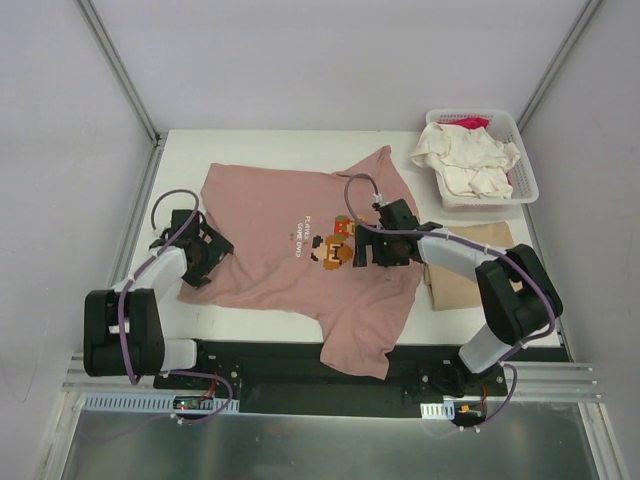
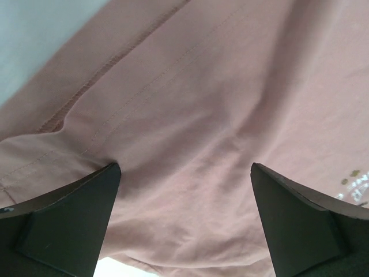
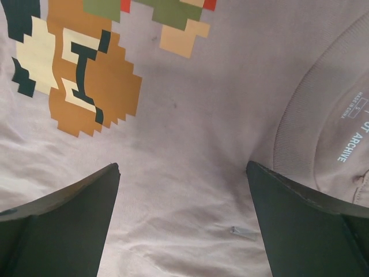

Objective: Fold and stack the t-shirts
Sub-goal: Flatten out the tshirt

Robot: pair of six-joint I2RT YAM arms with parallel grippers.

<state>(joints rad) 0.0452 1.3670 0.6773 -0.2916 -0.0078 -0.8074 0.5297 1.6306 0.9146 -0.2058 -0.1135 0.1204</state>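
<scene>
Black fingers (image 2: 57, 225) of the left gripper (image 2: 184, 167) are spread to full width with nothing held, low over the dusty-pink t-shirt (image 2: 219, 104) beside its stitched hem (image 2: 86, 86). Can't tell whether the tips touch the cloth. The right gripper (image 3: 181, 167) is the same, jaws wide apart and empty. It sits over the shirt's chest, between the pixel-art print (image 3: 81, 75) and the ribbed collar (image 3: 305, 115), with the neck label (image 3: 351, 135) showing inside the collar.

From the top view, the left gripper is at the shirt's left edge and the right gripper is just right of the print. The pink shirt is spread print-up across the white table (image 1: 300, 140), hem to the left and collar to the right. One sleeve (image 1: 360, 345) drapes over the near edge onto the black base rail (image 1: 270, 360).

The tan t-shirt (image 1: 470, 275) lies flat just right of the pink one, partly under the right arm. The white slatted basket (image 1: 528, 180) in the far right corner holds crumpled cream t-shirts (image 1: 465, 160), with a magenta one (image 1: 465, 122) peeking out behind them.
</scene>
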